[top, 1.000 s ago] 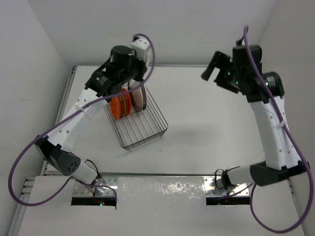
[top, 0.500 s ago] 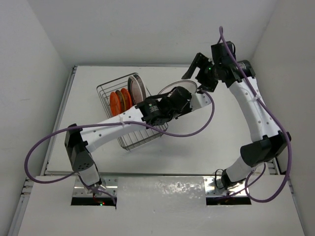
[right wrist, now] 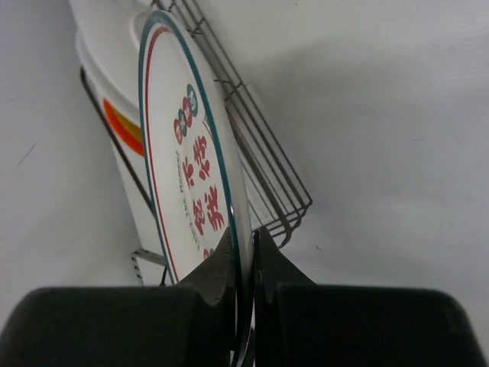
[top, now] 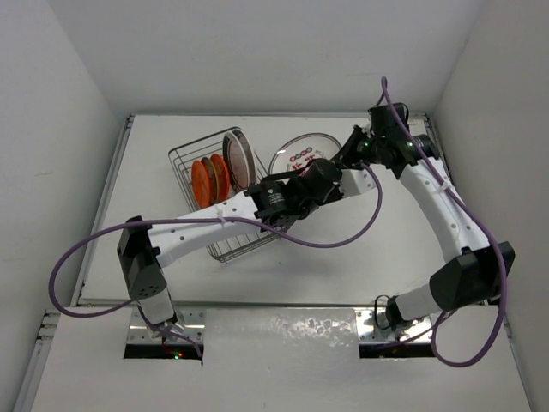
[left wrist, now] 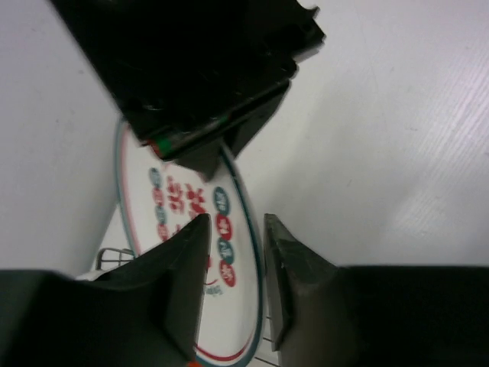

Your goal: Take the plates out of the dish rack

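Plates: one white, teal-rimmed round plate (right wrist: 187, 168) is out of the dark wire dish rack (top: 249, 245), clamped in my right gripper (right wrist: 243, 252), with my left gripper (left wrist: 233, 252) apparently loose astride it; five other plates (top: 221, 172) stand racked.

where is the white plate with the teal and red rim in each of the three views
top external: the teal-rimmed plate sits at centre, just right of the dish rack.
left wrist: lower left, reaching the bottom edge.
right wrist: left of centre, nearly edge-on, top to bottom.
shared landmark: the dish rack's wires, next to the plate in every view.
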You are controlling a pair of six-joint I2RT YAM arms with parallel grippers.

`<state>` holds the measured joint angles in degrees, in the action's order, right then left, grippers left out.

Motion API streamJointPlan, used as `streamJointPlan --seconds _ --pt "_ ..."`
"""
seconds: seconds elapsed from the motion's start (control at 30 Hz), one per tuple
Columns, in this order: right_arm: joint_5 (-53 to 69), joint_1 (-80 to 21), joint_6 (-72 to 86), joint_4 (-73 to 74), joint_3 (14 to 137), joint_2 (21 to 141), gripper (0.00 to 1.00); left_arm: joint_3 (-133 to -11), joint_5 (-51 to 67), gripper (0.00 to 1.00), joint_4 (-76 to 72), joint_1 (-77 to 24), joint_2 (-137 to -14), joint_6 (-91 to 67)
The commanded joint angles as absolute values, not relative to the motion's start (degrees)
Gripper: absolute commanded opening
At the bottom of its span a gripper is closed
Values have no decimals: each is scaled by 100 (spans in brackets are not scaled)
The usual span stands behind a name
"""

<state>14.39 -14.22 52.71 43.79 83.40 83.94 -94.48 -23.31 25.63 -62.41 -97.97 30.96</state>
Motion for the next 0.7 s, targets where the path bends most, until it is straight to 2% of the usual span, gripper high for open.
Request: streamJointPlan --seconds 0.0,0.03,0.07,0.1,0.23,0.27,0.4,0.5,0.6,0.63,0.67 --pt "1671 -1205 5511 3604 8200 8420 0 -9615 -2444 32 1775 -6170 -9633 2937" --pt "1513 -1004 5511 3534 8218 8429 0 -9554 -2487 64 1723 -6161 -9624 2892" --pt "1346 -889 5485 3525 8192 8429 0 -9510 -2531 90 1714 -6161 -9615 2744" --pt "953 -766 5476 3507 8139 8437 0 -9510 -2601 100 1740 -6135 -9615 2646" --pt "-84 -28 5440 2518 7271 8499 0 -9633 -3032 100 2038 -5951 -9387 1436" --pt "-192 104 5458 2235 6894 8664 0 -9676 -3224 100 2274 -5863 -9256 737" --pt "-456 352 5144 1285 6829 9534 0 -10861 -3059 100 3793 -4733 -9456 -1306" --pt "-878 360 4678 1056 7162 10168 0 -11697 -2682 100 4824 -3915 -9843 -2056" --pt "-845 492 4614 1011 7461 10756 0 -11813 -1901 100 4939 -3061 -9993 -2451" --pt "-809 570 4623 1106 7671 10906 0 -11804 -1289 100 4913 -2841 -10115 -2644" --pt "-695 589 4606 1168 7760 11038 3 -11769 -1040 100 4922 -2447 -10186 -2741"
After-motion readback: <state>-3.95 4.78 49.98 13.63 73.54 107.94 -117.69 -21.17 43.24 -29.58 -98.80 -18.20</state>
